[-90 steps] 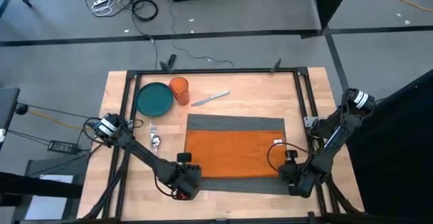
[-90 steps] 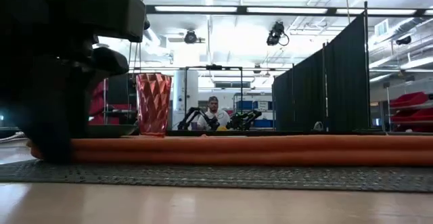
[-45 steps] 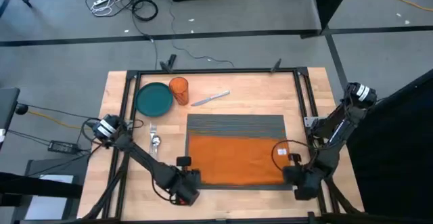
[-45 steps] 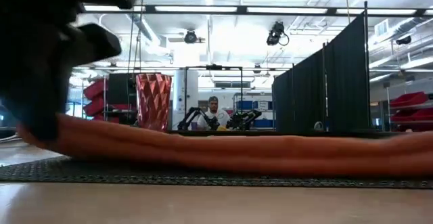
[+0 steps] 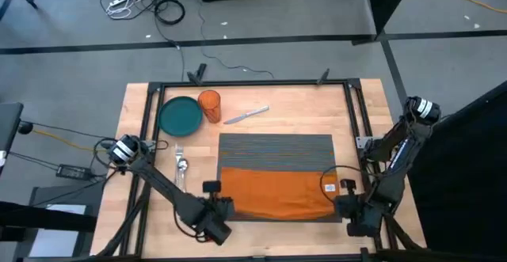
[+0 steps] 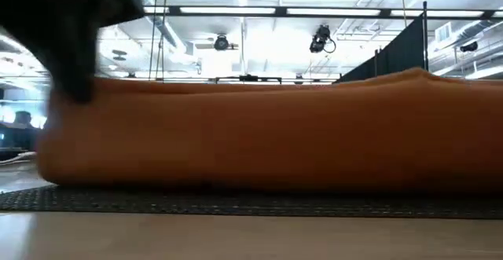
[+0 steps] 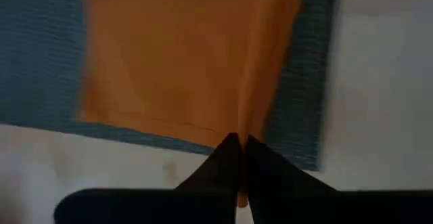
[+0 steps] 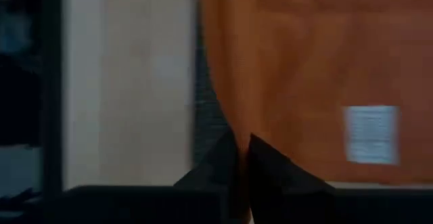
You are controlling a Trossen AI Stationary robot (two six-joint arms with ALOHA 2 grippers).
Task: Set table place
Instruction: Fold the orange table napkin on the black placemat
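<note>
An orange napkin (image 5: 277,192) lies over the near half of the dark grey ribbed placemat (image 5: 276,147) on the wooden table (image 5: 372,112). My left gripper (image 5: 222,210) is shut on the napkin's near left corner, and my right gripper (image 5: 345,206) is shut on its near right corner. In the low view the napkin (image 6: 267,134) stands raised like a wall above the placemat (image 6: 251,203). A white label (image 8: 369,135) shows on the cloth near my right gripper. My left gripper pinches the napkin's near left corner (image 7: 249,126) between its two shut fingers (image 7: 226,158), coming from the left side. The corner is lifted off the placemat, and the cloth slopes down from it to the mat. My right gripper pinches the near right corner (image 8: 233,119) between its shut fingers (image 8: 260,158), from the right side. This corner is raised too; the rest of the napkin rests on the placemat.
At the far left stand a teal plate (image 5: 181,115) and an orange faceted cup (image 5: 209,105). A knife (image 5: 247,115) lies beyond the placemat. A fork and spoon (image 5: 181,162) lie left of it. A black frame (image 5: 253,82) edges the table.
Both grippers have moved toward the table's near edge and upward, staying shut on the napkin's near corners. The near edge has risen off the placemat, and the whole cloth has slid nearer. This has uncovered more of the placemat's far half.
</note>
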